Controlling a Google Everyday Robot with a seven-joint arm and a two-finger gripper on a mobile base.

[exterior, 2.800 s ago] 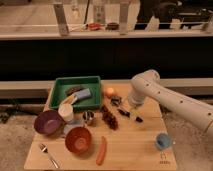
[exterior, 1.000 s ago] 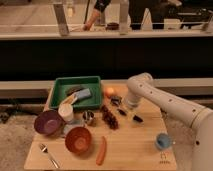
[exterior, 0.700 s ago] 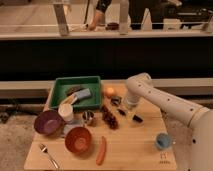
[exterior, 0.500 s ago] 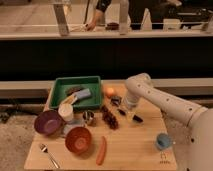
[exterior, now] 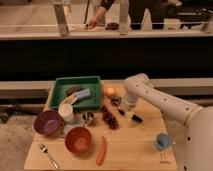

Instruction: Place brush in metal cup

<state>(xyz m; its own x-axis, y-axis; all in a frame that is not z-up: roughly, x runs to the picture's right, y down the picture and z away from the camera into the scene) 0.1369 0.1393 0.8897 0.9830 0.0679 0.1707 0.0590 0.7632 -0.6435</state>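
In the camera view, the gripper (exterior: 125, 110) is hanging low over the middle of the wooden table (exterior: 140, 155), right at the brush (exterior: 136, 118). Whether it is spread or pinching cannot be told. The brush is lying flat, well in from every edge. The metal cup (exterior: 88, 117) is standing to its left, crowded by the cream cup (exterior: 65, 111), the red bowl (exterior: 78, 139) and a dark berry cluster (exterior: 109, 119). Bare wood is lying open toward the blue cup (exterior: 162, 141).
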